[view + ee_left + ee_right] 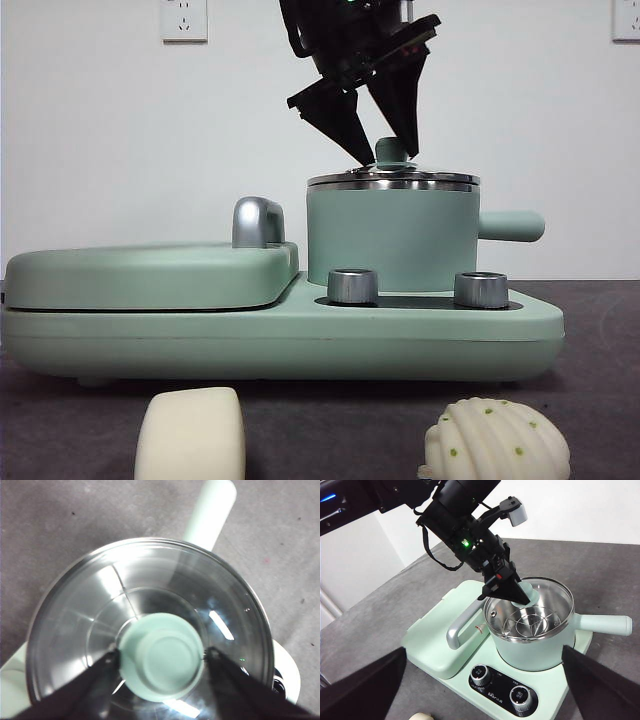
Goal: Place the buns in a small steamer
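1. Left gripper (388, 150) jaws spread, flanking the lid knob (162, 656) of the small steamer (392, 235); lid on.
2. Both buns (190, 434) on the table's front edge.
3. Right gripper (485, 680), spread, hangs well apart; only its view shows the griddle handle (457, 630) side-on.

- The left tool (385, 140) is matte black, its two jaws tapering to narrow wedge-shaped points, seen at the top centre of the front view.
- In the right wrist view the left arm (455, 510), at the upper left of the frame, is a bulky black body with angular black brackets.
- A looped black cable (432, 555) hangs along its side.
- A small green light (466, 543) glows on the housing, with a red spot near the jaw mount.
- A light grey block (518, 514) sits at the end of a black bracket.
- The right tool (485, 690) shows two broad, flat black jaws at the frame's lower corners.
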Available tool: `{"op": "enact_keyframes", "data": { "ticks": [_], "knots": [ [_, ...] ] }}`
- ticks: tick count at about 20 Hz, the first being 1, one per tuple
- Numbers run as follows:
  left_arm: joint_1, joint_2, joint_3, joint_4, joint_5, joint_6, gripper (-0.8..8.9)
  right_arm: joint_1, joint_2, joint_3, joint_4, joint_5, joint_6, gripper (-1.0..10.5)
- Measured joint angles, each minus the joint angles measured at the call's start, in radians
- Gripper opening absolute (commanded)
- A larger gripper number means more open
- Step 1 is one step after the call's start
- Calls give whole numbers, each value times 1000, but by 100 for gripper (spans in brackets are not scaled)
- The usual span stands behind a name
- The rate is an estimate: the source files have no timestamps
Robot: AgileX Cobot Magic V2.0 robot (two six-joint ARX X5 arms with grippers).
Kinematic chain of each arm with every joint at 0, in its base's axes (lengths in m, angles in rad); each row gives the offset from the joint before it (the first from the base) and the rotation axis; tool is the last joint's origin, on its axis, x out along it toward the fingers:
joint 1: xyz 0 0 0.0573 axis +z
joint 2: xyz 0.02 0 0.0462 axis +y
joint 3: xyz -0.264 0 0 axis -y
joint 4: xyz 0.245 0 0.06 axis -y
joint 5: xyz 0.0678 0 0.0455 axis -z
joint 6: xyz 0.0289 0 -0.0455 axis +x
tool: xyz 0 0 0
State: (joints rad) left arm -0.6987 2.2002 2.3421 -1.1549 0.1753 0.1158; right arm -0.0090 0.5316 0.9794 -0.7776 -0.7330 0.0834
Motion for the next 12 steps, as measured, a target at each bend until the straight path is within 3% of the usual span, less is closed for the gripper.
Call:
{"op": "enact_keyframes", "data": {
  "ticks": [2,12],
  "knots": [
    [0,0,3,0,-5,9,141,0,0,0,0,0,0,496],
    [-5,0,11,-2,-1,16,113,0,0,0,0,0,0,496]
  ]
}}
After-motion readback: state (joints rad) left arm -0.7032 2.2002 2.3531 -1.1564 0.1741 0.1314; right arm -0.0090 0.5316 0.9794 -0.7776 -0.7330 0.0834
